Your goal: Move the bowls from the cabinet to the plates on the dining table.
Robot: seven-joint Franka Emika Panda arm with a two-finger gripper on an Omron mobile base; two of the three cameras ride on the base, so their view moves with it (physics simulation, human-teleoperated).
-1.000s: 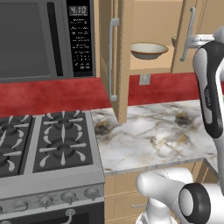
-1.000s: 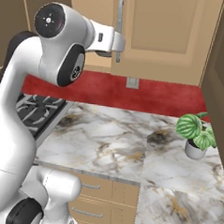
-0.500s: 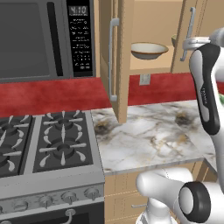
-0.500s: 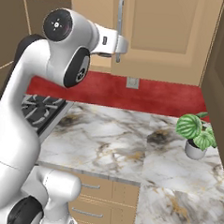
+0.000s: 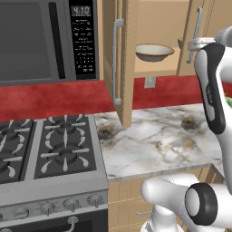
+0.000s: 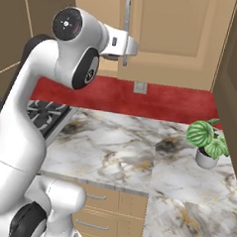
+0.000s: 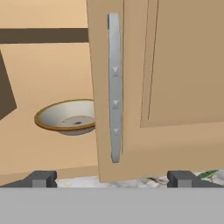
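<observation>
Bowl (image 5: pixel 154 51) on shelf (image 5: pixel 156 68) inside cabinet (image 5: pixel 122 59).

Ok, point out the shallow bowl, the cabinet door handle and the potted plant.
shallow bowl (image 7: pixel 65 117): hand view, on its cream inside.
cabinet door handle (image 7: pixel 114 87): hand view, mid-length of the grey bar.
potted plant (image 6: pixel 204 137): right base view, on its striped green leaves.

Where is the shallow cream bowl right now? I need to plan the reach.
The shallow cream bowl sits on the cabinet shelf between the two open doors; in the hand view it lies left of the grey bar handle.
</observation>
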